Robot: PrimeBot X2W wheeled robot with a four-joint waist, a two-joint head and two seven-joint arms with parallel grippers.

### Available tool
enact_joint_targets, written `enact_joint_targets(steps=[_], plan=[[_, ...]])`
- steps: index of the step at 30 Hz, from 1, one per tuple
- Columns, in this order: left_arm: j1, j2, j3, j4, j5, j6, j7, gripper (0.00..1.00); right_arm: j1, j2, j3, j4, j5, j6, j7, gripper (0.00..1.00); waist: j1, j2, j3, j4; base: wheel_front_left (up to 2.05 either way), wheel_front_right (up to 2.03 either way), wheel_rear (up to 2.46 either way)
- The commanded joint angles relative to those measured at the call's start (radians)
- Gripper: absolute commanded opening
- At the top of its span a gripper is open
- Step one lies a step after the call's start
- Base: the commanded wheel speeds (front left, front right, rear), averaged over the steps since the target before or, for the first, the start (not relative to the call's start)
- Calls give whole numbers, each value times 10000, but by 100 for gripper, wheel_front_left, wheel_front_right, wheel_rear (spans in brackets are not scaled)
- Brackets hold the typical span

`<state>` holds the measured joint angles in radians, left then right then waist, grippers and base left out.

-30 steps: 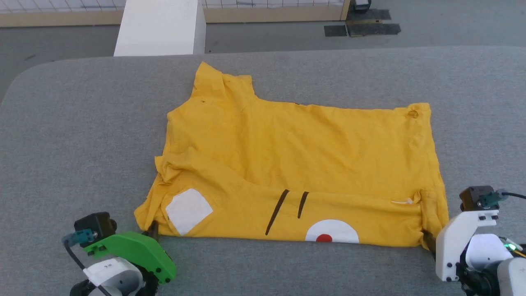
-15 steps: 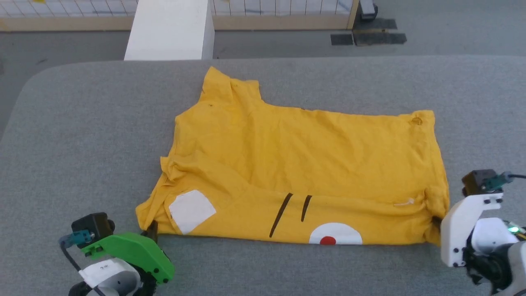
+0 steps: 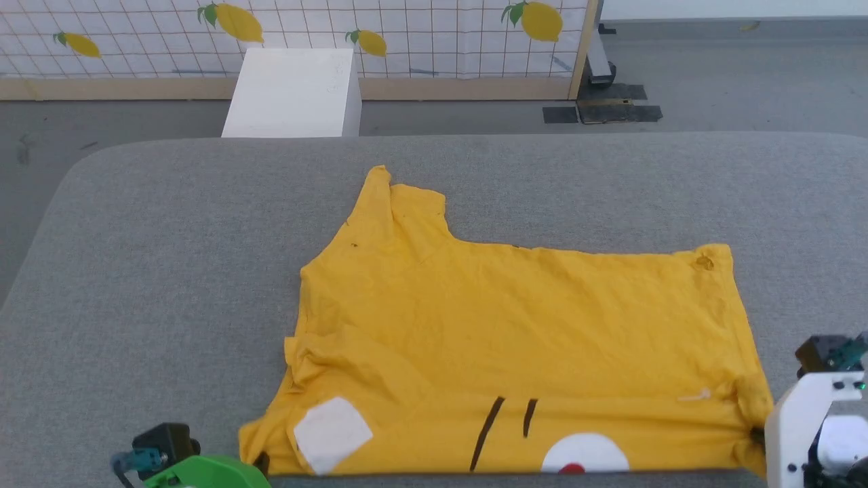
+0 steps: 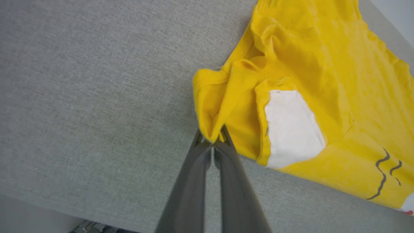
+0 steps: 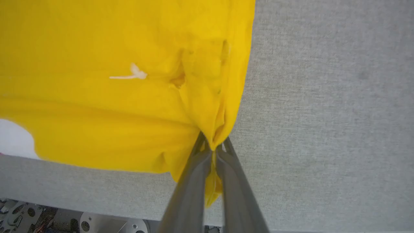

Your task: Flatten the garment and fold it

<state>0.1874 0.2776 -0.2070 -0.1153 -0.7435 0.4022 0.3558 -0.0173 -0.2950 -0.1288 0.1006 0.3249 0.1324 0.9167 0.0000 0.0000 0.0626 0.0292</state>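
On the grey counter (image 3: 169, 271), in the head view, the yellow garment (image 3: 515, 318) lies spread, its near edge folded over; the camera has tilted up since before. Left wrist view: the left pincer (image 4: 212, 144) stays clamped on the sleeve corner. Right wrist view: the right pincer (image 5: 213, 147), apart a second ago, now grips the hem corner.

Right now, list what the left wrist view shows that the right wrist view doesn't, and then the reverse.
Left wrist view: the left gripper shut on a bunched corner of the yellow T-shirt, beside a squarish white patch, with two black stripes further along. Right wrist view: the right gripper shut on another corner, near a small white fleck. Both: a shut gripper pinching yellow fabric over the grey table.
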Motion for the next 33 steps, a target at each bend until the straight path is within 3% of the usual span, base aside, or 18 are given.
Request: enact_joint_targets(steps=[1, 3, 4, 5, 6, 11, 17, 23, 28, 33], plan=[[90, -7, 64, 293, -173, -55, 12, 0, 134, 93, -106, 175, -66, -17, -12, 0, 0, 0, 12, 16, 0, 0, 0], [0, -47, 29, 774, -255, -165, 32, 0, 198, 223, -120, 435, -198, -17, -129, 0, 0, 0, 3, 0, 0, 0, 0], [-63, -31, -30, 1040, -247, -188, 100, 13, 216, 300, -127, 604, -251, -17, -163, 5, 0, 0, -8, -18, 0, 0, 0], [-127, -23, -69, 1204, -235, -211, 131, 66, 226, 333, -105, 726, -306, -17, -177, 39, 0, 0, -21, -33, 0, 0, 0], [-218, -33, -73, 1353, -234, -243, 102, 100, 222, 369, -78, 850, -350, -17, -189, 100, 0, 0, -41, -66, 0, 0, 0], [-525, 84, 32, 1400, -217, -265, 72, 100, -18, 481, -194, 954, -257, -17, -530, 100, 0, 0, -155, -225, 0, 0, 0], [-1627, 578, 367, -50, -132, -501, 65, 100, -759, 403, -809, 15, 301, -17, -1341, 100, 0, 0, -116, -281, 0, 0, 0], [-3873, 1102, 316, -359, 517, -1455, -669, 100, -1860, 319, -1203, -480, 38, -17, -2745, 100, 0, 0, 398, -423, 0, 0, 0], [-5906, 1174, -230, 727, 834, -2373, -798, 100, -2953, 367, -1147, -305, -124, -17, -3276, 100, 0, 0, 1325, -646, 0, 0, 0], [-8011, 1103, -769, 2007, 892, -3140, -276, 100, -4048, 275, -843, -201, -169, -17, -3421, 100, 0, 0, 2711, -791, 0, 0, 0]])
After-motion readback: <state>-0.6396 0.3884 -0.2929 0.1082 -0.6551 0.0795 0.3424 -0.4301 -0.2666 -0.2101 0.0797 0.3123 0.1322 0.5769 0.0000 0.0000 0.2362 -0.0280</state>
